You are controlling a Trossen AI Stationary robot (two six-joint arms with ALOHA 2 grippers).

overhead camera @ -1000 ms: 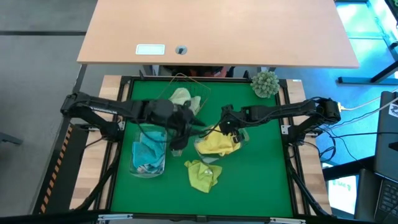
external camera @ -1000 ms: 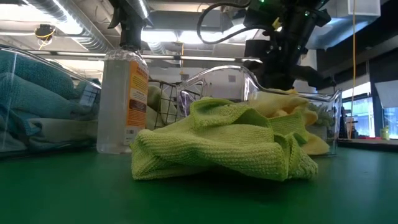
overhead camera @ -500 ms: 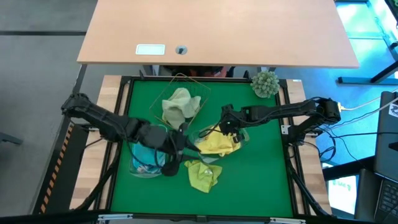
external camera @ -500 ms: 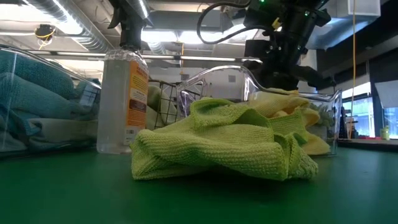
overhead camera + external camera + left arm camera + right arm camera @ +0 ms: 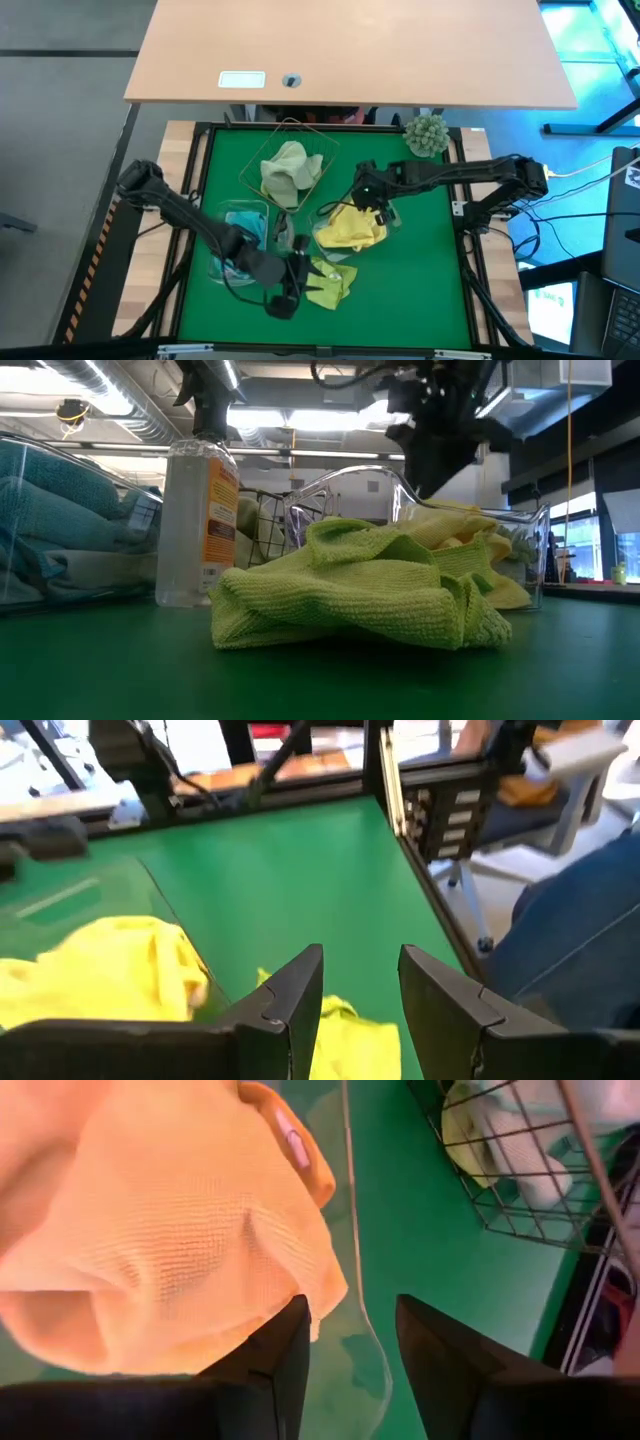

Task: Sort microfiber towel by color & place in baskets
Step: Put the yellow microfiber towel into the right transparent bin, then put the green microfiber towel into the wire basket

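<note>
A lime green microfiber towel lies crumpled on the green mat near the front edge. My left gripper hangs open at its left side, fingers pointing toward the table's right; the towel shows low between them. A yellow towel lies in a clear plastic basket. My right gripper is open above that basket's far rim, clear of the towel. A wire mesh basket holds a pale olive towel. A second clear basket holds teal towels.
A clear spray bottle stands between the two clear baskets. A fuzzy plant ball sits at the far right corner. A person's leg shows beyond the table's front rail. Bare mat lies at the right and near the front edge.
My left gripper has swept from beside the wire basket toward the table's near edge, ending at the lime green towel's left side. My right gripper has risen off the yellow towel and drawn slightly toward the far edge; the towel stays in its basket.
</note>
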